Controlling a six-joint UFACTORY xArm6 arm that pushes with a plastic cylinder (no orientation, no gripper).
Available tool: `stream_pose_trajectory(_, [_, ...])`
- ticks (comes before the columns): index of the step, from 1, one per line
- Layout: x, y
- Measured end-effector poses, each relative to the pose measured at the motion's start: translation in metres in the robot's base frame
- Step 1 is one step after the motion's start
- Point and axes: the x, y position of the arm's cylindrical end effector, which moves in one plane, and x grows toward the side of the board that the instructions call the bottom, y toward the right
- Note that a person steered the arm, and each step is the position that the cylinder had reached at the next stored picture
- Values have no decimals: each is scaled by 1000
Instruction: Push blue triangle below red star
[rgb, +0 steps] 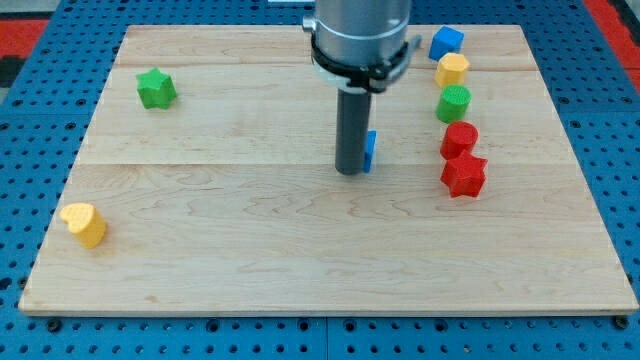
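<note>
The blue triangle (370, 150) shows only as a thin blue sliver at the right edge of my rod, near the board's middle; most of it is hidden behind the rod. My tip (350, 172) touches or nearly touches its left side. The red star (464, 175) lies to the right of the triangle, slightly lower in the view, well apart from it.
Above the red star a column runs upward: a red round block (459, 139), a green round block (453, 103), a yellow block (452, 69), a blue cube (446, 42). A green star (156, 88) lies top left. A yellow heart (84, 224) lies bottom left.
</note>
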Motion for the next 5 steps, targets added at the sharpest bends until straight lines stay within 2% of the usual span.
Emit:
stream_pose_trajectory(1, [-23, -43])
stream_pose_trajectory(2, [-43, 0])
stream_pose_trajectory(3, [0, 53])
stream_pose_trajectory(5, [54, 65])
